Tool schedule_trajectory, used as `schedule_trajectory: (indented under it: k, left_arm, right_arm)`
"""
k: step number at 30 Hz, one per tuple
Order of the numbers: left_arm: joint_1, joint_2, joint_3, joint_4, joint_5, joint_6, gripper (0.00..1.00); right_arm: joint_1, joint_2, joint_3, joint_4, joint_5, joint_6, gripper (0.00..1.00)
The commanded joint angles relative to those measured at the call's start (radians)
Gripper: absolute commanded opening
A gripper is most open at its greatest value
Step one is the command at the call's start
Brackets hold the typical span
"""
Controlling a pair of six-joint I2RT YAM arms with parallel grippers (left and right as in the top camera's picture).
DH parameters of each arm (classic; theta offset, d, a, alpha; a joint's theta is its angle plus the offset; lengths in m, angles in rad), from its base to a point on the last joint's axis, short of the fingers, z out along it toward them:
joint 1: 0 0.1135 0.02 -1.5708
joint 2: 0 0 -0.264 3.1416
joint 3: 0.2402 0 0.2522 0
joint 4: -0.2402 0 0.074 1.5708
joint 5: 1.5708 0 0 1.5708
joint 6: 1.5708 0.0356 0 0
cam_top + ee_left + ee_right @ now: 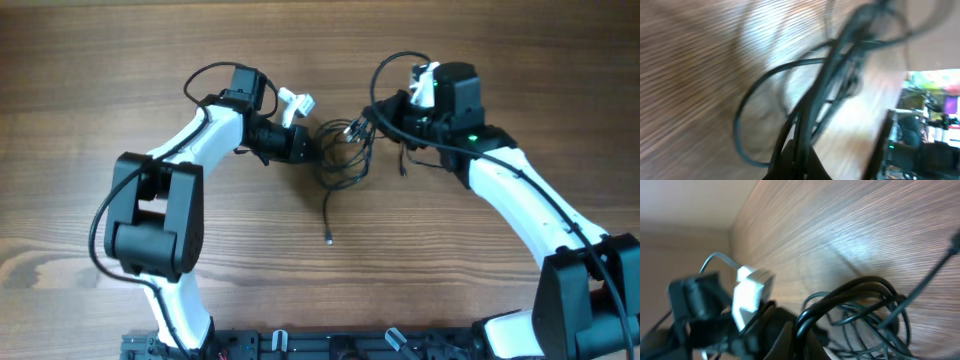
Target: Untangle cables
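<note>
Left end effector [307,143] and right end effector [372,119] clench the cables [341,166] amid open table [500,50].

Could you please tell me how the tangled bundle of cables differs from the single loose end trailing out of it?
The bundle is looped and tangled; the loose end runs nearly straight. The bundle is gripped by the left gripper and right gripper; the loose end lies free on the table. Both are thin and black.

Item: cables [840,75], black, thin, blurred; the bundle runs from bottom centre to upper right, one loop bulging left. Support: table [690,75], wood grain. Left end effector [796,165]: dark, at bottom edge, closed on bundle.
</note>
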Motion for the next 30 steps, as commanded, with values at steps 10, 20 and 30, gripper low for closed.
schedule_trajectory:
  k: [10,20,30]
  left_arm:
    - [0.002,-0.227,-0.005,-0.034,0.102,0.031,0.04]
    - [0.002,-0.377,-0.003,-0.013,0.183,0.029,0.04]
    - [0.003,-0.589,-0.003,0.243,0.204,-0.206,0.05]
  right_arm:
    - [-0.149,-0.029,0.004,-0.133,0.167,0.124,0.04]
    - [-0.153,-0.029,0.004,-0.269,0.423,-0.014,0.05]
    - [-0.153,-0.028,0.004,-0.304,0.493,-0.142,0.13]
